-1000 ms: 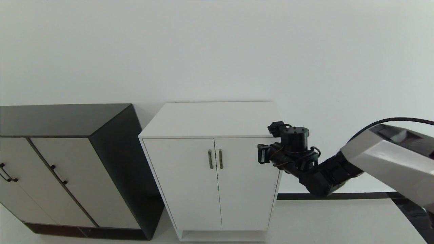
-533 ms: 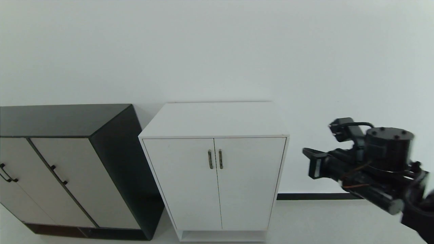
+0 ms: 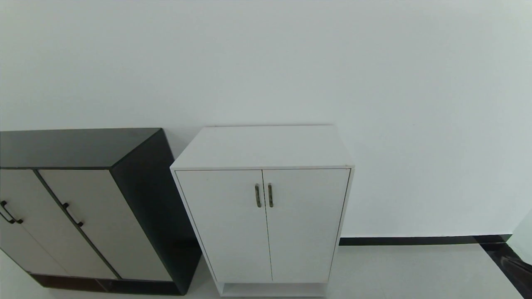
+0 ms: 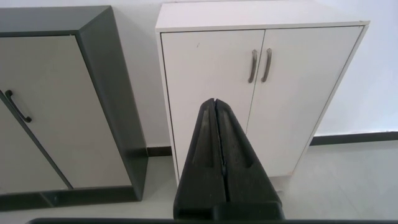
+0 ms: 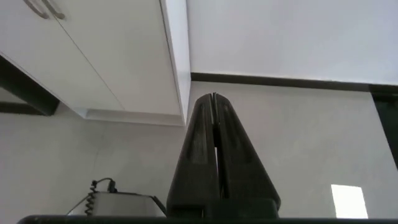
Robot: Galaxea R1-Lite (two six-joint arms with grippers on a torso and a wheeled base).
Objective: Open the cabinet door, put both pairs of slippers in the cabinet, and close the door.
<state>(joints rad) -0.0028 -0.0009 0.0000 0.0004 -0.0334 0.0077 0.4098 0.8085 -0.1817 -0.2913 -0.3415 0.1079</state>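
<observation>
White wall (image 3: 266,62), pale floor (image 3: 415,270): white cabinet (image 3: 262,149), doors (image 3: 226,224) shut, closing step seemingly done; right claw (image 5: 214,99), pressed together, now withdrawn from its side; left claw (image 4: 215,104) likewise pressed together.

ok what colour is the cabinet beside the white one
Black cabinet, grey doors; clearest in head view.

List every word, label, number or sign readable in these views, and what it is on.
None can be read.
The white cabinet, dark cabinet, wall and floor bear no print.
The grey device with a coiled cable shows no legible marking.
</observation>
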